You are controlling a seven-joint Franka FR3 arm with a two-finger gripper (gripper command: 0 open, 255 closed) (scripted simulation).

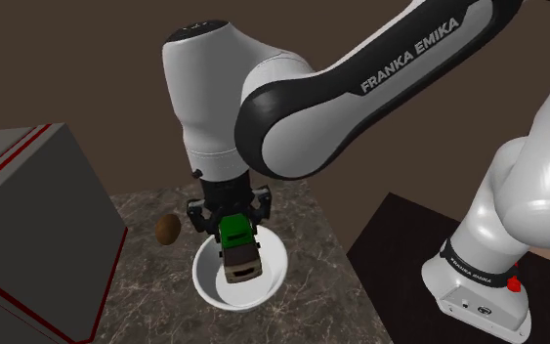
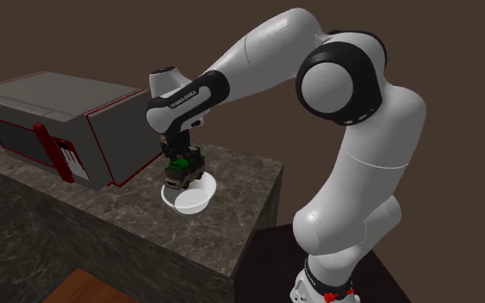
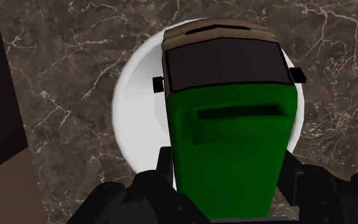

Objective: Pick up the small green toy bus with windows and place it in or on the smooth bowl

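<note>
Shoulder, hand (image 1: 232, 227): points straight down, 2 fingers pinching the bus by its green sides.
Shoulder, bus (image 1: 240, 252): green body w/ tan-brown lower end, hanging end-down over the bowl's middle.
Shoulder, bowl (image 1: 204, 279): white, smooth, on the dark marbled tabletop (image 1: 307, 244), directly under the bus.
Shoulder, brown lump (image 1: 167, 230): small, round, near the bowl, toward the view's left.
2nd ext., hand (image 2: 181, 163): clamped on the bus (image 2: 178, 175), which is just above the bowl (image 2: 194, 203); can't tell if they touch.
2nd ext., grey box (image 2: 77, 120): red trim, on the tabletop (image 2: 77, 228) beside the bowl, at the view's left.
Wrist, bus (image 3: 228, 146): green w/ dark window, gripped between both black fingers (image 3: 126, 197).
Wrist, bowl (image 3: 136, 108): white rim curves out behind the bus.
</note>
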